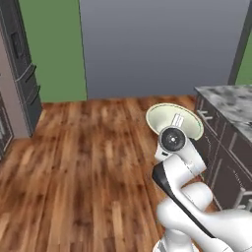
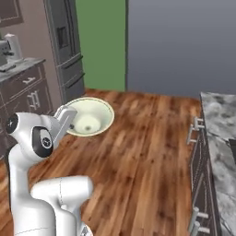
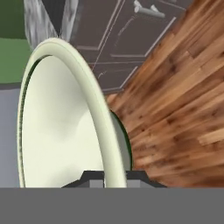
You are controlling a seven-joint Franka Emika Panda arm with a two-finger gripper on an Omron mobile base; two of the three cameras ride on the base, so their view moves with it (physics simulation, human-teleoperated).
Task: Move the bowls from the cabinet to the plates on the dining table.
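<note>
Right base view — hand (image 2: pixel 69 116) clamped on rim of cream-green bowl (image 2: pixel 91 117) | bowl tilted, above wood floor (image 2: pixel 147 152)

Base views flank arm, sharing wood floor (image 1: pixel 74 162); hand view close.

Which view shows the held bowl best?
Right base view: the bowl shows its whole cream-green inside over the floor. Left base view has the bowl partly behind the arm. Hand view sees its rim edge-on.

Floor: wood planks (image 1: pixel 88 162) | Walls: grey (image 1: pixel 157 44), green (image 1: pixel 51 49) | Dark fridge (image 2: pixel 64 46) | Dark drawers, bar handles (image 2: pixel 196 126)
</note>
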